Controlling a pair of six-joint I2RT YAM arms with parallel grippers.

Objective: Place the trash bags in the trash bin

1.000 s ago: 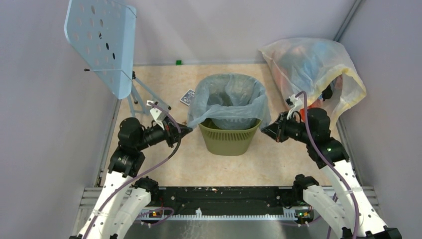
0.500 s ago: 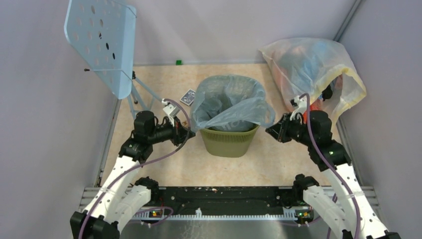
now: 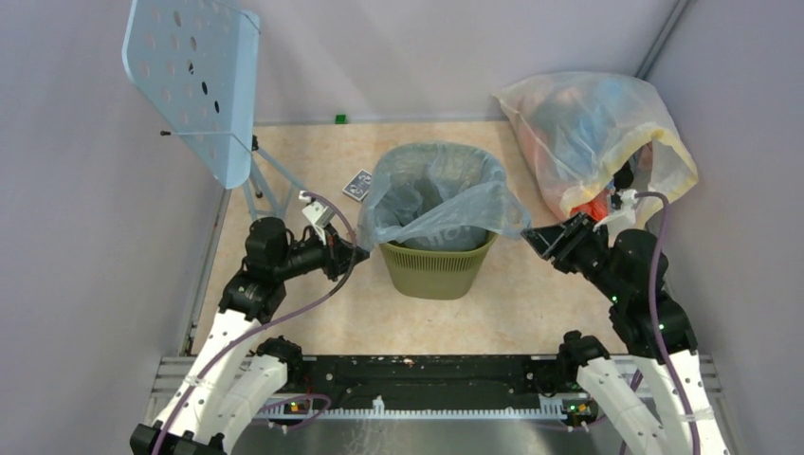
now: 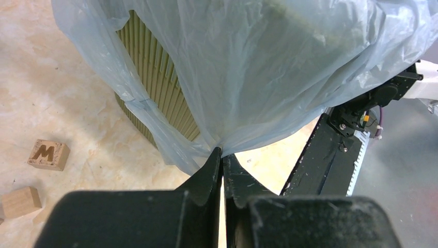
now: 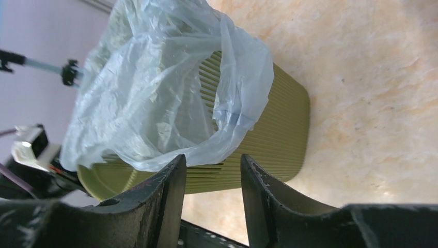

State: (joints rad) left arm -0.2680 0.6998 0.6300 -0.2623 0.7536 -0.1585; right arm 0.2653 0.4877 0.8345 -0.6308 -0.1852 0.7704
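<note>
Pale blue-grey film is what your left gripper (image 4: 222, 155) has pinched. Its jaws are closed on a fold of the trash bag (image 3: 431, 194) right at the fingertips, and the ribbed olive wall of the trash bin (image 3: 436, 268) stands just beyond them. The bag sits in the bin's mouth and drapes over the rim on that gripper's side. Its opposite corner flares loose toward your right gripper (image 5: 210, 161). That gripper is parted at a moderate width and holds nothing. The loose hem hangs just ahead of its tips, above the bin wall; whether it brushes one finger I cannot tell.

You look to be at the cuffing step, seating the bag's mouth over the rim. Next, I judge, you should ease the right gripper forward onto that loose hem and close on it. Then draw it outward and down past the rim, with the left side held taut.
</note>
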